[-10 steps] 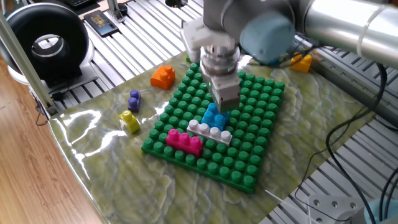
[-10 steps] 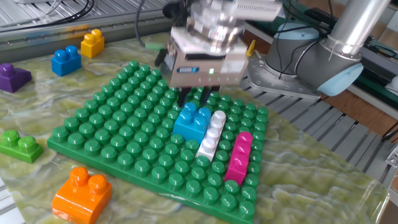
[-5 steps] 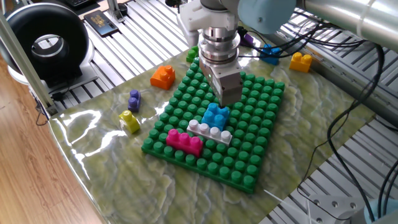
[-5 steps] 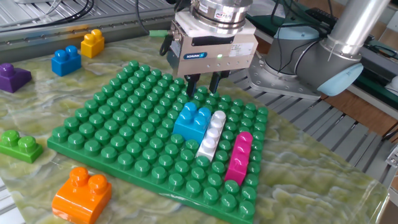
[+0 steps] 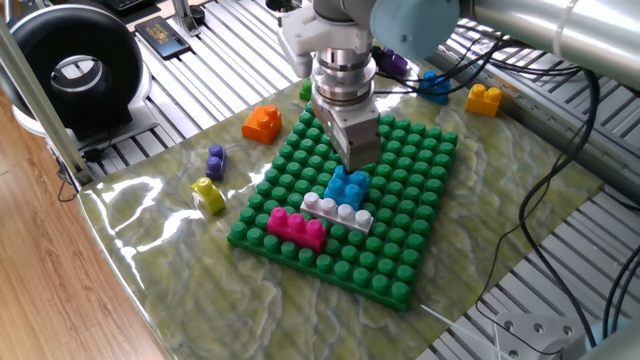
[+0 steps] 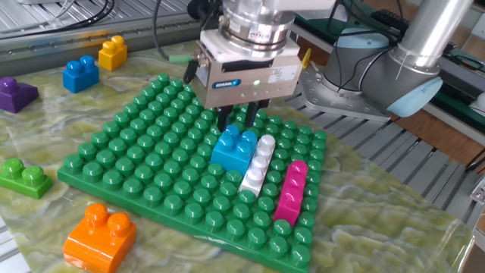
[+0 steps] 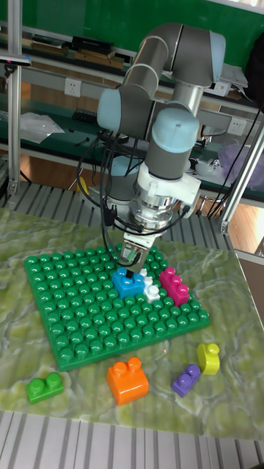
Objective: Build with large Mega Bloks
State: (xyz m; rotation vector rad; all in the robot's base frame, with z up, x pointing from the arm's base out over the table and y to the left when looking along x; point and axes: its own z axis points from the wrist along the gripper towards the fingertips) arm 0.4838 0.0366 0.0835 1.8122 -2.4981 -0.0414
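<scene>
We count one green baseplate (image 5: 400, 250) and ten bricks in all. Three sit on the baseplate: one light blue brick (image 5: 347, 186), one white brick (image 5: 338, 211) and one magenta brick (image 5: 295, 226). Seven lie off the baseplate: two yellow, the near yellow brick (image 5: 208, 195) and the far yellow brick (image 5: 484, 98); two purple, the small purple brick (image 5: 216, 158) and the larger purple brick (image 6: 15, 93); one orange brick (image 5: 263, 123); one darker blue brick (image 6: 79, 73); one green brick (image 6: 23, 176).

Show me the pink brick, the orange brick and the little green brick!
pink brick (image 6: 290, 191), other fixed view, top studs.
orange brick (image 6: 99, 235), other fixed view, its front face.
green brick (image 6: 25, 179), other fixed view, its studs.
</scene>
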